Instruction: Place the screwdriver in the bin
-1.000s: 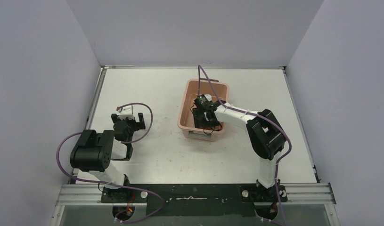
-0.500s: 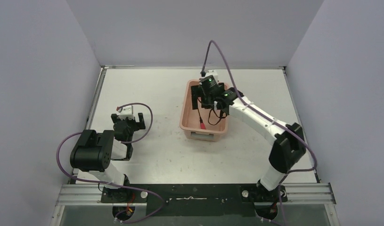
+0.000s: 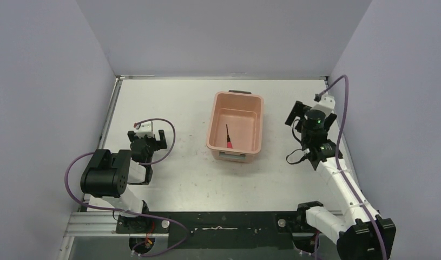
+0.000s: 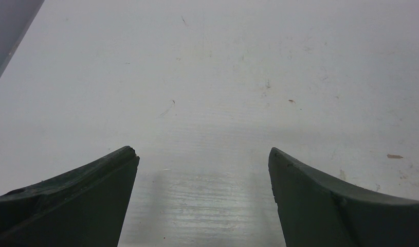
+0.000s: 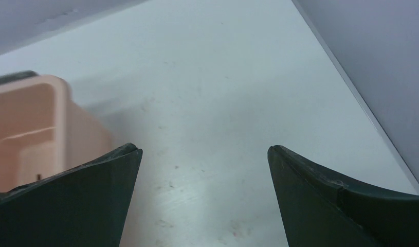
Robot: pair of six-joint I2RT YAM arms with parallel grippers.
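Ok, screwdriver (image 3: 228, 137) lies flat in the bin (image 3: 214, 122), mid-table (image 3: 180, 179), red handle toward the near edge, nothing over it. Right gripper (image 3: 310, 112) hangs by the right edge, well apart from the bin, jaws wide and empty; left gripper (image 3: 147, 135) sits folded near the left edge, also spread, holding nothing. Right wrist view catches only the bin's corner, cut off at left.

The bin (image 3: 215, 122) looks smooth matt plastic; the table (image 3: 169, 103) is white, scuffed and faintly glossy.
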